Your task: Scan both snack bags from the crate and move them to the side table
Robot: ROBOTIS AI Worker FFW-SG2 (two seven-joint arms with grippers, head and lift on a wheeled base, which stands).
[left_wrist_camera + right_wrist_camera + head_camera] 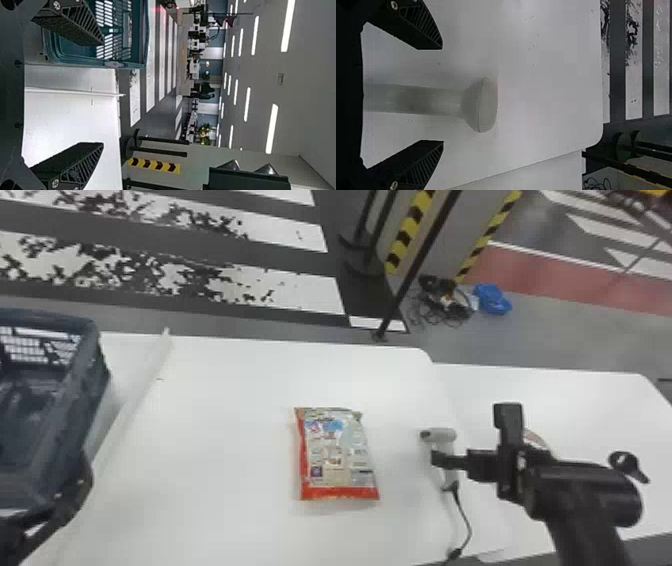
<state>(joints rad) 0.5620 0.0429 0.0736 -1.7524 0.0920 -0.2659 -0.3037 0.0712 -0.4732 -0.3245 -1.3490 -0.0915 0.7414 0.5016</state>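
A white table (225,400) with rounded corners carries one red-edged snack bag (337,455), lying flat near its middle, and a pale handheld scanner (445,435) to the right of the bag, with a black cable (467,520) beside it. At the left, past a pale strip (71,91), stands a blue crate (85,390); a white side table (575,390) adjoins on the right.

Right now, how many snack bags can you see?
1: the snack bag lies on the white table, between the crate and the scanner. Others may be hidden behind the right arm, or in the crate's unseen part.
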